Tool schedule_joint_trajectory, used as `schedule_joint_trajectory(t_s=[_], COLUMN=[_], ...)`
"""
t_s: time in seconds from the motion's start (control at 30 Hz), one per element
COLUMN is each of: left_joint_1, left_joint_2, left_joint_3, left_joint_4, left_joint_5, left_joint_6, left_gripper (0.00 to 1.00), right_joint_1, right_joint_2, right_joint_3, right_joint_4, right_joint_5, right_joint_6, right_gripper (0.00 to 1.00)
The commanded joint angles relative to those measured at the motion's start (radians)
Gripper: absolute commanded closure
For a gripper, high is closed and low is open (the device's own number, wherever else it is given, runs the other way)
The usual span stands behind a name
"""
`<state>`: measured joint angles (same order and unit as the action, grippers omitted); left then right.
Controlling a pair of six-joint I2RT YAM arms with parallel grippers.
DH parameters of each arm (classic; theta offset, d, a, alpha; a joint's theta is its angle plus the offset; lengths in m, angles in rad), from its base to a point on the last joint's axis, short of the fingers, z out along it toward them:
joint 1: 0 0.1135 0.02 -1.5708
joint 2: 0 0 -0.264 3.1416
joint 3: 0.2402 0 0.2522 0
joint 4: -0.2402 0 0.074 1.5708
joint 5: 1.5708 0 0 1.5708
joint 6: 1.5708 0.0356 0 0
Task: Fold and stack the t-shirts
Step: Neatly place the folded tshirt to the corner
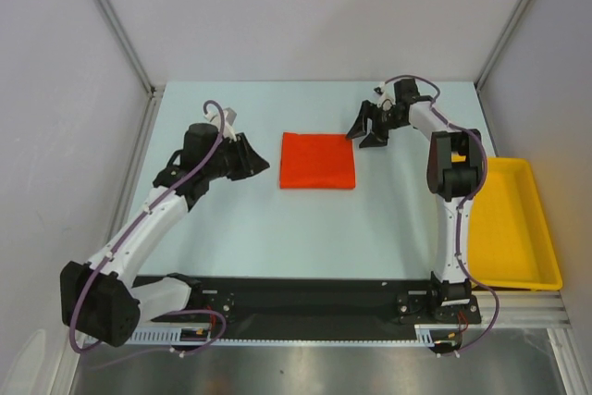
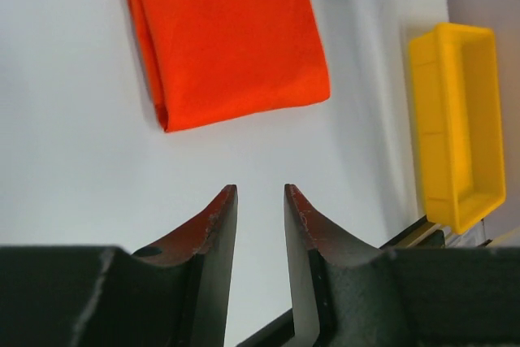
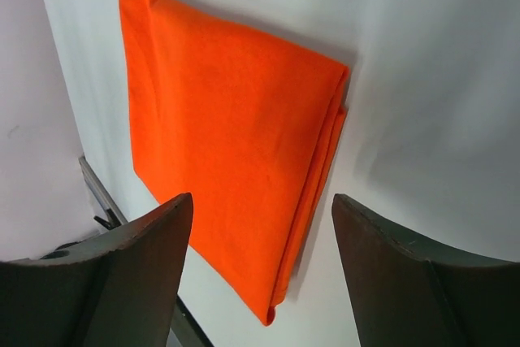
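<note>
At the near edge of the desk (image 1: 277, 228) both arms are bolted to a dark rail (image 1: 305, 293). A yellow tray (image 1: 514, 228) sits against the right edge near the near right corner, with nothing in it. It is well away from the cloth, so it plays no part in the work at this moment.

The left arm (image 1: 157, 215) reaches out over the left half of the desk. The left jaws point across at the t-shirt (image 1: 317, 161) from just off its left edge without touching it. They stand a narrow slit apart, with only bare desk between them, so they hold nothing.

The t-shirt lies flat in the middle of the desk, a little toward the far edge. It is folded into a neat, nearly square packet, and the doubled layers show along one side. Lying that squarely, with no sleeve or hem sticking out, it looks like a finished fold left where it can settle.

Farthest out, the right arm (image 1: 453, 219) bends in from the right. The right jaws hang just beyond the packet's far right corner, spread wide and holding nothing. With both pairs standing clear, neither can drag the layers open. No second shirt is in view to stack with this one.
</note>
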<state>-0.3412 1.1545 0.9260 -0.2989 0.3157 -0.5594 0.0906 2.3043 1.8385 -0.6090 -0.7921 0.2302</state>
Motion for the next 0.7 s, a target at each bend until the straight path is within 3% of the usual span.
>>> schedule_joint_trajectory(t_s=[0.0,0.27,0.67], left_joint_1=[0.007,0.008,0.021], left_joint_2=[-0.041,-0.18,-0.171], left_joint_3=[0.005,-0.019,0.042], left_joint_4=[-0.092,-0.201,-0.238], left_joint_5=[-0.033,-0.072,-0.061], left_joint_6=[0.015,0.032,0.075], left_gripper=[0.65,0.65,0.64], right_joint_1=[-0.011,0.004,0.041], right_joint_2=[0.066,0.144,0.158], right_joint_3=[0.114,0.183,0.12], right_joint_4=[-0.058,-0.084,-0.009], right_joint_5=[0.007,-0.027,-0.058], right_joint_6=[-0.068,-0.085,0.009], right_gripper=[0.25,0.31,0.45])
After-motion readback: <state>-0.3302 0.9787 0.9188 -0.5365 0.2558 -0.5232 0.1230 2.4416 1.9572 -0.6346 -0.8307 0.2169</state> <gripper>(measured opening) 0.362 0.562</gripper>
